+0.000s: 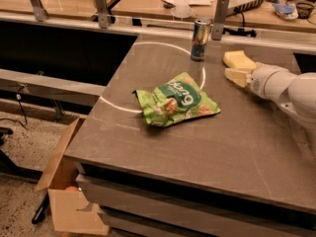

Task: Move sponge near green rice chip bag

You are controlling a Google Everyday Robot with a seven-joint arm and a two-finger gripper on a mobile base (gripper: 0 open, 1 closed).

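Observation:
The sponge (239, 59) is a pale yellow block lying on the table at the far right, just right of a can. The green rice chip bag (177, 99) lies crinkled near the table's middle, logo side up. My gripper (233, 75) comes in from the right on a white arm (289, 90). It sits low over the table with its fingers around the sponge, its tip pointing left toward the bag. The sponge lies between the gripper's open fingers; I cannot tell whether they touch.
A metal drink can (200, 32) stands upright at the table's far edge, left of the sponge. A white circle line marks the grey tabletop (207, 147). A cardboard box (64, 191) sits on the floor at the left. A cluttered bench runs behind.

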